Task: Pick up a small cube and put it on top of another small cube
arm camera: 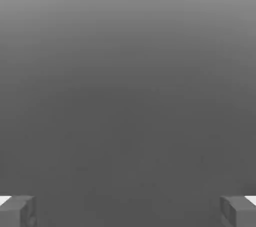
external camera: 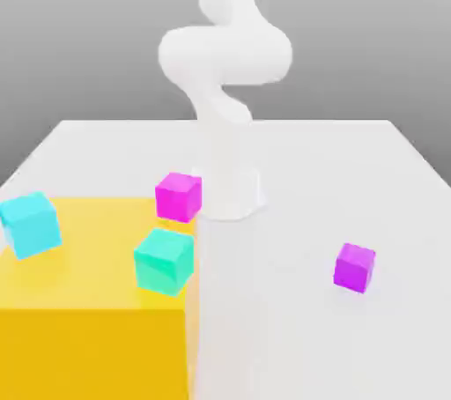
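Four small cubes show in the exterior view. A cyan cube (external camera: 31, 224) sits at the left on a big yellow block (external camera: 88, 284). A teal cube (external camera: 164, 261) rests near that block's right edge, and a magenta cube (external camera: 179, 196) stands at its far right corner. A purple cube (external camera: 355, 266) lies alone on the white table (external camera: 352, 178) at the exterior view's right. In the hand view my gripper (arm camera: 128, 212) is open, its grey fingertips (arm camera: 17, 211) far apart with nothing between them, facing plain grey background.
The white arm (external camera: 225, 63) rises from its base (external camera: 231, 196) at the table's middle, just behind the magenta cube, and curls upward out of the picture. The yellow block takes up the near left of the table.
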`<state>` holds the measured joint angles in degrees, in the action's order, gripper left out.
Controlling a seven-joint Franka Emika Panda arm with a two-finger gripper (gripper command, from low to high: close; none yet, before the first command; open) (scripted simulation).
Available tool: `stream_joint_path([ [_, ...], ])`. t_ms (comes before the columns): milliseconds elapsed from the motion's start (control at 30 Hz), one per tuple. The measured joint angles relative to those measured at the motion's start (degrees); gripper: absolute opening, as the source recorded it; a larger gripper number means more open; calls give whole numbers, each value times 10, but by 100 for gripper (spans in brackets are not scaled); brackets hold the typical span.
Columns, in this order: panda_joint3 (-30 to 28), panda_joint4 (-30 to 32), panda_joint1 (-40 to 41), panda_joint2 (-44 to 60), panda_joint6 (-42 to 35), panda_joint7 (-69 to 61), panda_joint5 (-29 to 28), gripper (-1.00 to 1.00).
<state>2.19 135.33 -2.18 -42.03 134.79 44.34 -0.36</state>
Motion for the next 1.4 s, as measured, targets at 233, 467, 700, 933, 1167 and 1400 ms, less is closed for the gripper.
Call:
stream_joint_path([
  [233, 60, 113, -74, 130, 98, -53, -8, 0],
  [467, 108, 231, -160, 271, 204, -123, 1, 0],
  [700, 146, 302, -226, 429, 321, -161, -9, 0],
  [933, 50, 286, -292, 525, 397, -81, -119, 0],
  [1167, 7, 282, -329, 559, 426, -66, -140, -100],
  [1400, 58, 288, -290, 512, 387, -95, -99, -100],
])
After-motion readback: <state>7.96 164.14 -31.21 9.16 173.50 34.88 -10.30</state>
